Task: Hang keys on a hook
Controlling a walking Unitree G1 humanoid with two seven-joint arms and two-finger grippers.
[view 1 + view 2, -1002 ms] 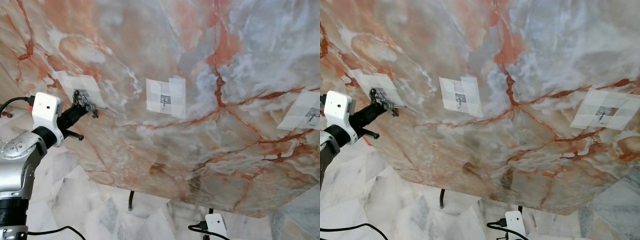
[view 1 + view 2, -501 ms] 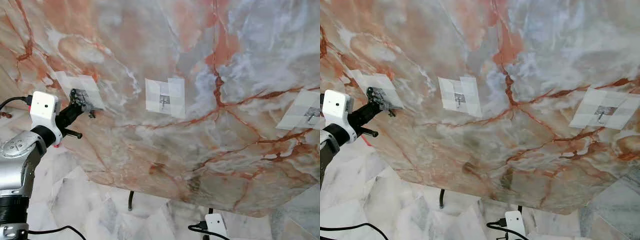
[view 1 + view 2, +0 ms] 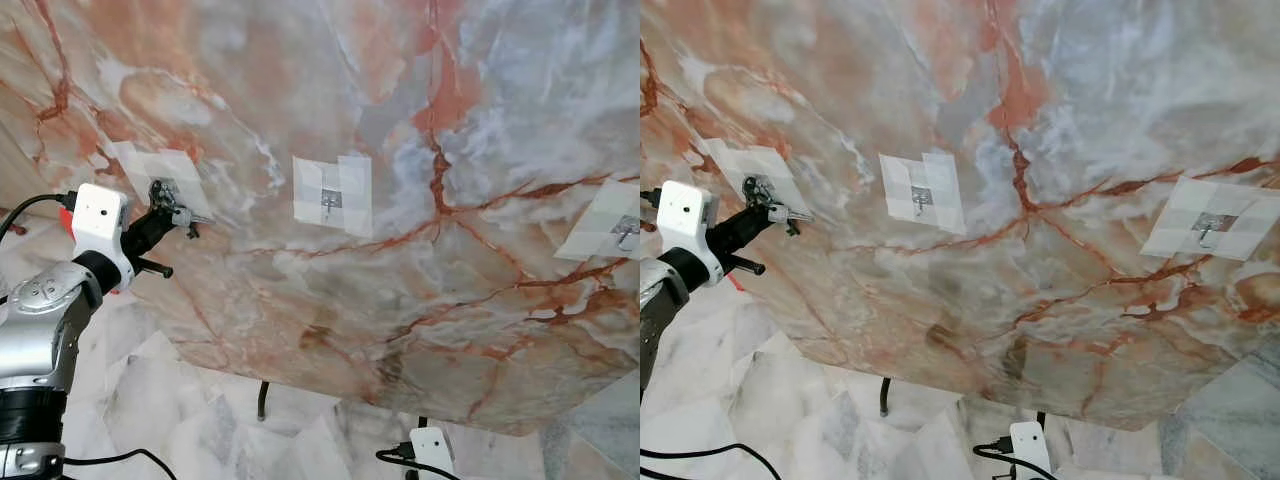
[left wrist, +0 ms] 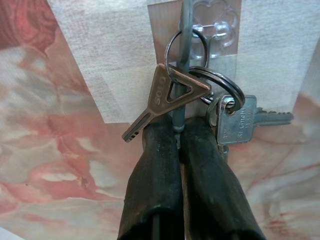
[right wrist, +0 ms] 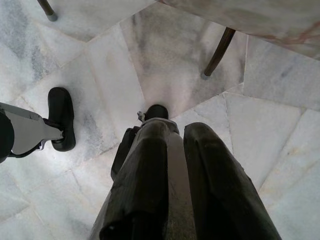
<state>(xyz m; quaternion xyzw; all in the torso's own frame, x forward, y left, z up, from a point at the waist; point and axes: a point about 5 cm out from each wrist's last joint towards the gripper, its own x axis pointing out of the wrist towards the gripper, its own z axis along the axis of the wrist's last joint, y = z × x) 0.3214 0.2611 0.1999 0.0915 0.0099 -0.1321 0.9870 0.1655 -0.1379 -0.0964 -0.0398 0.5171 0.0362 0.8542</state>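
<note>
Against veined marble, the left gripper (image 4: 181, 131) pinches ringed metal keys (image 4: 192, 97) (triangular-headed) at a wire hook (image 4: 185, 30).

Your left gripper (image 4: 181, 131) is held just short of the marble panel (image 3: 400, 200), its fingers together on the keys (image 4: 200, 95) at the left hook (image 4: 186, 30). Bare panel lies between that hook and the middle hook (image 3: 328, 199), and again out to the far right hook (image 3: 627, 232).

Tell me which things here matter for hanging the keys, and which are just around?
For the job: keys, left hook, left gripper shut on the keys.
Just around: middle hook, right hook, marble board, right gripper, idle.
</note>
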